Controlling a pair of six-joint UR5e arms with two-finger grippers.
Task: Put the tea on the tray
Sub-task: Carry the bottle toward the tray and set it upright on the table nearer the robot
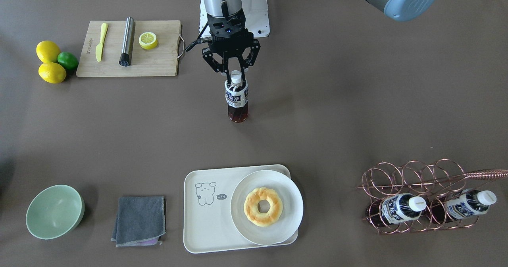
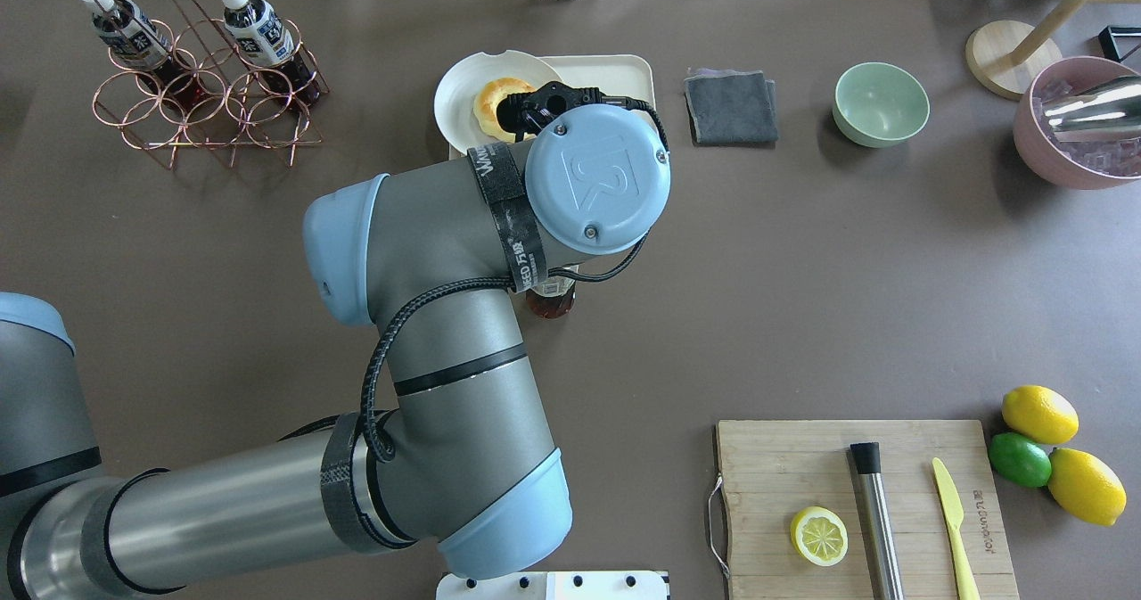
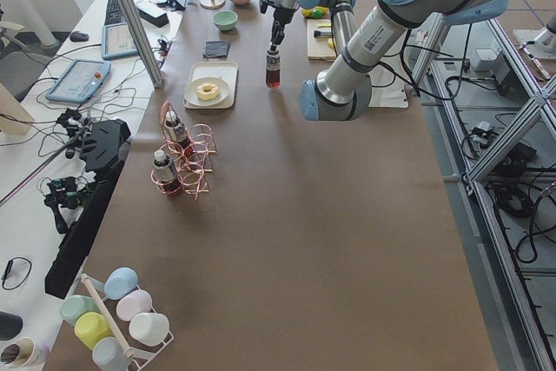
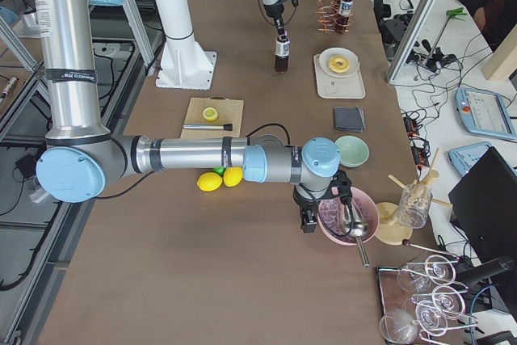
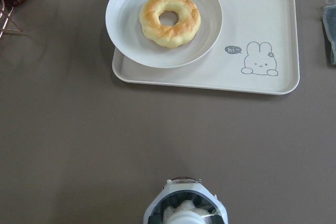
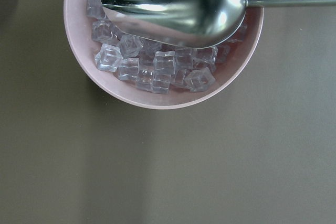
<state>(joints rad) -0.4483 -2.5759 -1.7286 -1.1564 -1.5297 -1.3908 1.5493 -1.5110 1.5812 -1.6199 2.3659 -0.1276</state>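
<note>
My left gripper (image 1: 236,78) is shut on the neck of the tea (image 1: 237,96), a small upright bottle of dark liquid with a white cap, over the table's middle. The left wrist view shows its cap (image 5: 184,213) at the bottom edge. I cannot tell whether its base touches the table. The cream tray (image 1: 202,227) with the cartoon lies beyond it, across bare table; it also shows in the left wrist view (image 5: 262,30). My right gripper (image 4: 307,220) hovers by a pink bowl of ice; I cannot tell whether it is open.
A white plate (image 1: 242,223) with a doughnut (image 1: 262,206) covers half the tray. A copper wire rack (image 1: 420,175) holds two alike bottles. A grey cloth (image 1: 139,219), green bowl (image 1: 54,211), cutting board (image 1: 158,60) and lemons (image 1: 49,62) lie around.
</note>
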